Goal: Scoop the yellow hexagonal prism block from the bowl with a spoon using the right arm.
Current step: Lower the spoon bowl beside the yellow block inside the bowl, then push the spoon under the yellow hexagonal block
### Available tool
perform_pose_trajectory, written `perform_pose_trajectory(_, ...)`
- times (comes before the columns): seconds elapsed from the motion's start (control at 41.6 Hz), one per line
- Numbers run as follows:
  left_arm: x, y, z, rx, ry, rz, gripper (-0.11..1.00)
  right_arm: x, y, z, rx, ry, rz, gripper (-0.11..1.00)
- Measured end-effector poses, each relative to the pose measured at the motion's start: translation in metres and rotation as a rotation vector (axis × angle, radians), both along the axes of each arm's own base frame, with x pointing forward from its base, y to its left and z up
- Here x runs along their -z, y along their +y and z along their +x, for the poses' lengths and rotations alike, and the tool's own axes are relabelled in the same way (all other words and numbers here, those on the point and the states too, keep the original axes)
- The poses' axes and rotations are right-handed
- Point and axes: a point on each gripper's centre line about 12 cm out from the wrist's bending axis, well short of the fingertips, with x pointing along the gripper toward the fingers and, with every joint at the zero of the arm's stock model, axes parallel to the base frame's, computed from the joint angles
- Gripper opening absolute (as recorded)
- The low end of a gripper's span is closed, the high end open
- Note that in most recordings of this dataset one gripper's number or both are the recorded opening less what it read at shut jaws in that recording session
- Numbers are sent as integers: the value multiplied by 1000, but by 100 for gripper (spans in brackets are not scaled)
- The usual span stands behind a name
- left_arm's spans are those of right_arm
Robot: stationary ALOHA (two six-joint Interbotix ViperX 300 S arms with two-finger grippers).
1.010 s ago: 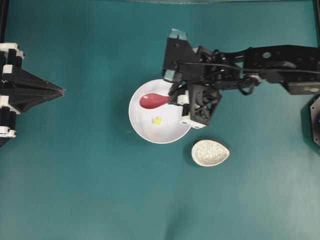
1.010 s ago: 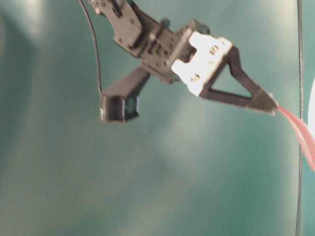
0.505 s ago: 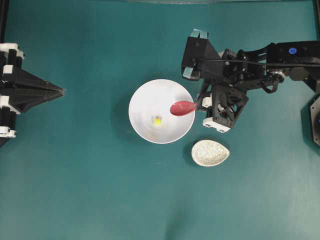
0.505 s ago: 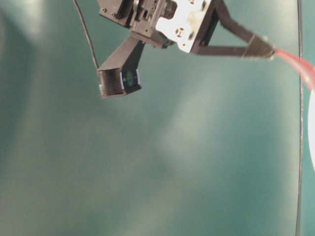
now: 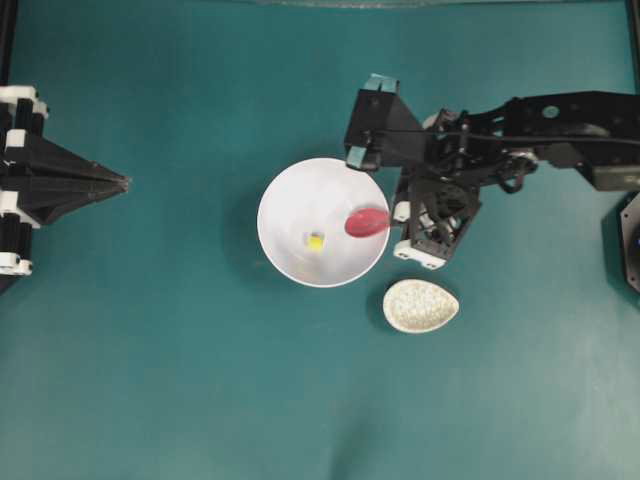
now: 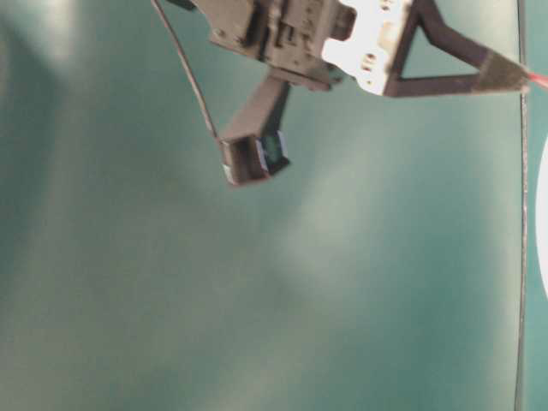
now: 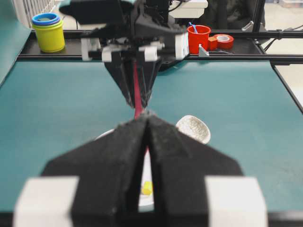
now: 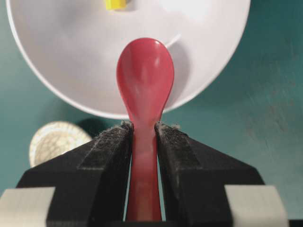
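The right gripper [image 8: 143, 137] was clamped on the handle of the spoon [image 5: 367, 222], its scoop held over the near-right edge of the bowl [image 5: 290, 190] in the overhead view. The block [image 5: 315, 241] lay on the bowl's floor, a little left of and below the scoop, apart from it. The scoop itself was empty. The wrist view showed the spoon [image 8: 144, 85] pointing steeply down towards the bowl, with the block [image 8: 115, 4] beyond its tip at the top edge.

Just beside the bowl, to its lower right, sat a speckled rest [image 5: 420, 305], clear of the right arm. The left gripper [image 5: 118, 183] was parked at the far left, well apart from the bowl, its fingers pressed together on nothing. Behind the table stood stacked cups [image 7: 48, 31], a red cup [image 7: 199, 38] and a tape roll [image 7: 222, 41].
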Motion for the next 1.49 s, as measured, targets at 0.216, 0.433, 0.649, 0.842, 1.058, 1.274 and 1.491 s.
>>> perform_pose_trajectory(0.216,0,0,0,0,0,0,0,16,-2,10,5,-9,-7,23)
perform_pose_trajectory(0.433,0,0,0,0,2,1,0,28,-4,20,9,-26,-17,23)
perform_pose_trajectory(0.649,0,0,0,0,0,1,0,32,-8,31,6,-79,-50,23)
perform_pose_trajectory(0.842,-1,0,0,0,-3,0,0,29,-10,38,6,-148,-78,23)
perform_pose_trajectory(1.058,0,0,0,0,0,1,0,25,-11,44,3,-205,-93,23)
perform_pose_trajectory(1.274,-1,0,0,0,-2,0,0,23,-11,45,1,-224,-103,23)
perform_pose_trajectory(1.491,0,0,0,0,2,2,0,1,-12,42,3,-275,-113,23)
